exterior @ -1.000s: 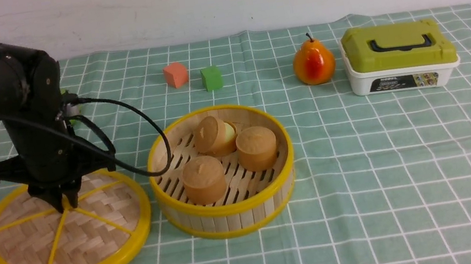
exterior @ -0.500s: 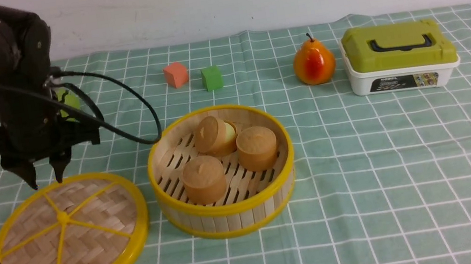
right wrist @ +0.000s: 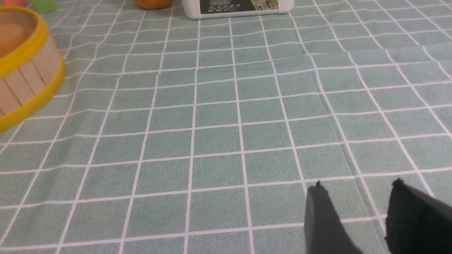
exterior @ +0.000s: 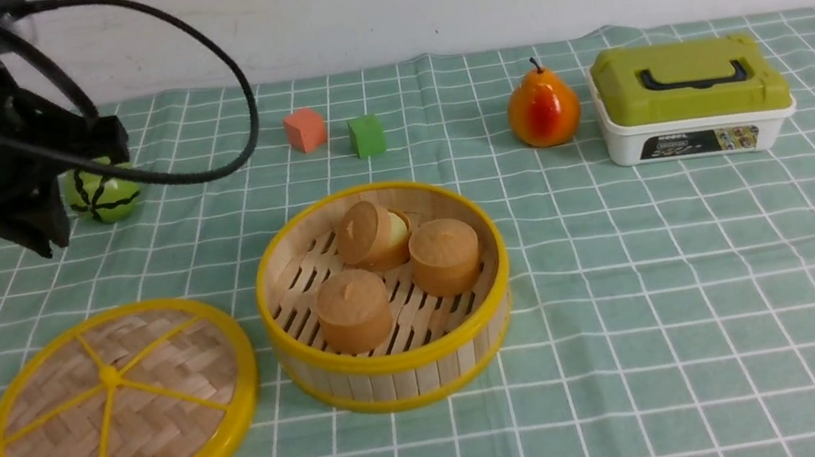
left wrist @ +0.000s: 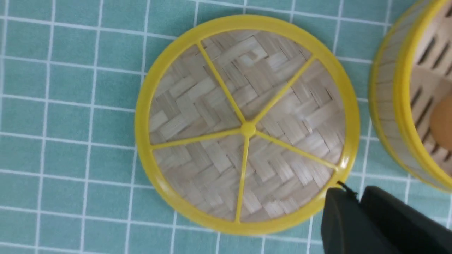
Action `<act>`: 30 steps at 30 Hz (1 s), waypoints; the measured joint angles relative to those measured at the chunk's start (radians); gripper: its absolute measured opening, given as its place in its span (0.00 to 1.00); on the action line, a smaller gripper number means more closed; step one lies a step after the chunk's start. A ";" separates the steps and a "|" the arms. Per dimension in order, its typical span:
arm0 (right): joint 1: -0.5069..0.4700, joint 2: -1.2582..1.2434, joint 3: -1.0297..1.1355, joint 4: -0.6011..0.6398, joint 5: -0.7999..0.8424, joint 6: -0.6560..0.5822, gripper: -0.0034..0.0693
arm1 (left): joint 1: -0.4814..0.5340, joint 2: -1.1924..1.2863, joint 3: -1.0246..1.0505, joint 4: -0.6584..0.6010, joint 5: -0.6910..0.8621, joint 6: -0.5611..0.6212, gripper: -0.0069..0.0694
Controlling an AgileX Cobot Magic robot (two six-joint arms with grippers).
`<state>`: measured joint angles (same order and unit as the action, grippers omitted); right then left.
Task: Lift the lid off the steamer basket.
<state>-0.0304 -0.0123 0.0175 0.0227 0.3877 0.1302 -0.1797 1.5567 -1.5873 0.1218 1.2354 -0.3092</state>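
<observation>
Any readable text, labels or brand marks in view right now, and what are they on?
"MODEL": seemingly the dark label's top line on the white box, front view; not sharp.
The label's other print and coloured panel: too small and blurred, also in the right wrist view.
No other text in view.

Black left arm raised at the far left of the front view, its dark left gripper [exterior: 44, 229] pointing downward with the two fingers [left wrist: 348, 220] pressed together, holding nothing. Black right gripper [right wrist: 356, 201]: fingers parted, empty, low over the surface.
</observation>
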 joint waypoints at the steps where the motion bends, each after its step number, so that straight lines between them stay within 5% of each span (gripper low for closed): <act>1: 0.000 0.000 0.000 0.000 0.000 0.000 0.38 | 0.000 -0.054 0.036 0.000 0.000 0.020 0.12; 8: 0.000 0.000 0.000 0.000 0.000 0.000 0.38 | 0.000 -0.381 0.294 -0.002 -0.148 0.081 0.07; 19: 0.000 0.000 0.000 0.000 0.000 0.000 0.38 | 0.000 -1.233 1.065 -0.172 -0.728 0.086 0.07; 30: 0.000 0.000 0.000 0.000 0.000 0.000 0.38 | 0.000 -1.568 1.222 -0.225 -0.815 0.080 0.07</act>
<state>-0.0304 -0.0123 0.0175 0.0227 0.3877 0.1302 -0.1797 -0.0117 -0.3650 -0.1028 0.4203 -0.2291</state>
